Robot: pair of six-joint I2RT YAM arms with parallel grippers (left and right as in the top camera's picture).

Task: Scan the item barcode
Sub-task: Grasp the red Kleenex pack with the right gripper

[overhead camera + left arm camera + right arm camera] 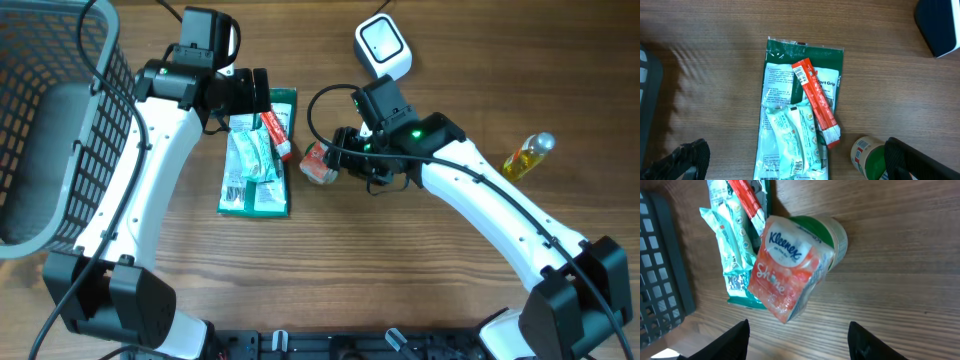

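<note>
One tissue pack (787, 267) lies beside the packets (730, 250), open table (900, 270) opposite.

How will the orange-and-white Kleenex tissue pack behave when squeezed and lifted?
Probably light and squashy: the orange-and-white plastic-wrapped Kleenex tissue pack looks crinkled and puffy. Its glossy film may slip. It seems to lie partly on the green round tub, so it could shift when touched.

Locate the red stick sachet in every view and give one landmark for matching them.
Overhead: red stick sachet lies left of centre, slanting.
Left wrist: red stick sachet lies in the middle, slanting.
Right wrist: red stick sachet is at the top edge, left of centre.
Shared landmark: pale green packets next to it.
</note>
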